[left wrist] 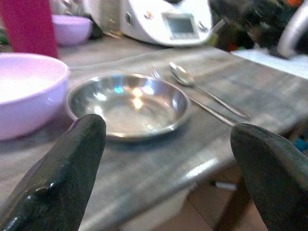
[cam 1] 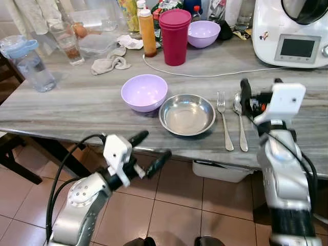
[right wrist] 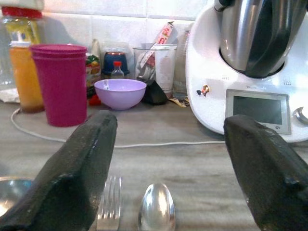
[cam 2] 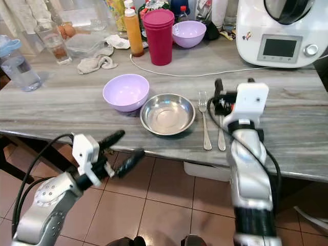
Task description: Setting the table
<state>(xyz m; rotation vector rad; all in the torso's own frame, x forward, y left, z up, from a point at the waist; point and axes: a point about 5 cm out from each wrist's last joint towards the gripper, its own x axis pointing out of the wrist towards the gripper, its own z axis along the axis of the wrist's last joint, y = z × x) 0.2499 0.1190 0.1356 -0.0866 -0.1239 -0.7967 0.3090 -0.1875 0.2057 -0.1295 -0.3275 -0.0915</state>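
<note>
Above the spoon (cam 1: 239,110), the right gripper (cam 1: 260,89) hovers, jaws apart.

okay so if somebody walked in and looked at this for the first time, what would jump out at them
Probably the place setting at the table's near edge: a steel bowl with a lilac bowl touching its left side and a fork and spoon laid side by side to its right. The right gripper hangs open just over the spoon, while the left gripper waits open above the table edge.
</note>
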